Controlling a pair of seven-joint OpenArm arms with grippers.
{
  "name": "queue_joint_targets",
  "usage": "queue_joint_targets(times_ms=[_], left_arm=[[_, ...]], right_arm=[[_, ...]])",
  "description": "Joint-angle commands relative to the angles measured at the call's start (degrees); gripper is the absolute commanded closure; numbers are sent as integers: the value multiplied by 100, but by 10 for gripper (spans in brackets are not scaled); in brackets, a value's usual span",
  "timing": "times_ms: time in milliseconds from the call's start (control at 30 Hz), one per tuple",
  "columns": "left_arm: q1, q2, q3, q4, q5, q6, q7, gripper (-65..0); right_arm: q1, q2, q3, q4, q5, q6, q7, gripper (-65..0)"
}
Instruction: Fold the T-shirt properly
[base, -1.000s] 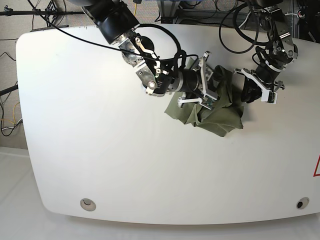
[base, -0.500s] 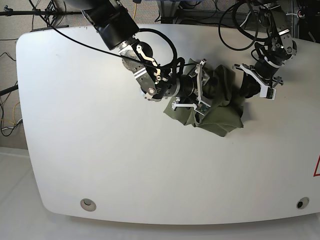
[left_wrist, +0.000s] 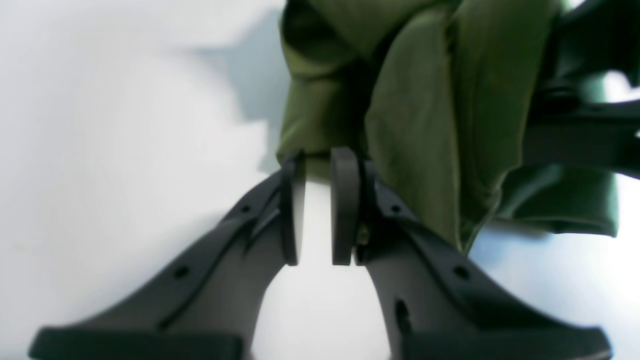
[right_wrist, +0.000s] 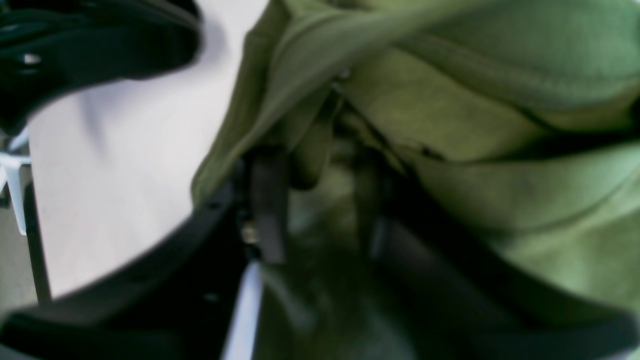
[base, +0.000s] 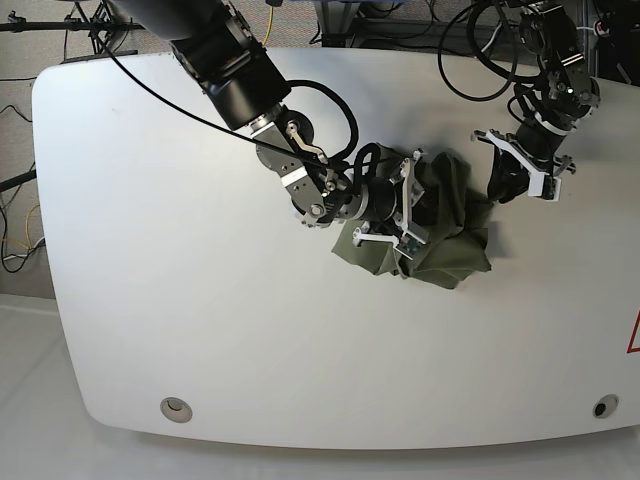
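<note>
The olive-green T-shirt (base: 450, 250) lies crumpled in a heap on the white table (base: 200, 300), right of centre. My right gripper (base: 418, 205) is pushed into the heap from the left. In the right wrist view its jaws (right_wrist: 315, 165) stand partly apart with a bunched fold of the T-shirt (right_wrist: 500, 125) between them. My left gripper (base: 497, 190) is at the heap's upper right edge. In the left wrist view its fingertips (left_wrist: 320, 160) are nearly together but empty, near the hem of the T-shirt (left_wrist: 415, 125), with bare table (left_wrist: 125, 125) below.
The table has two small round holes near its front edge, one at the left (base: 176, 407) and one at the right (base: 600, 407). Cables and stands crowd the far edge (base: 330, 20). A red mark (base: 634, 335) sits at the right edge.
The right arm has swung lower, pressing its gripper down-right into the heap. The left gripper has barely moved. The heap has shifted a little toward the front.
</note>
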Motion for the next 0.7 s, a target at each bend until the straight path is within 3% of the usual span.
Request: queue_joint_targets(times_ms=[0,200,400,667], left_arm=[[12,-36,-47,189,-151,-12,-120,-93],[30,66,6,39,-70,-12,-180,-95],[7,203,47,-18,-16,-12,-228,-100],[-289,181,216,-724,-18,-12,-388,-108]], right_arm=[[201,-116,32,3,139,64,408,-133],[142,-46,-34,278,166,-34,608,-86],[-46,108,49,1377,82,-292,319,-212],[-128,352,183,1055,71,-280,595,-308]])
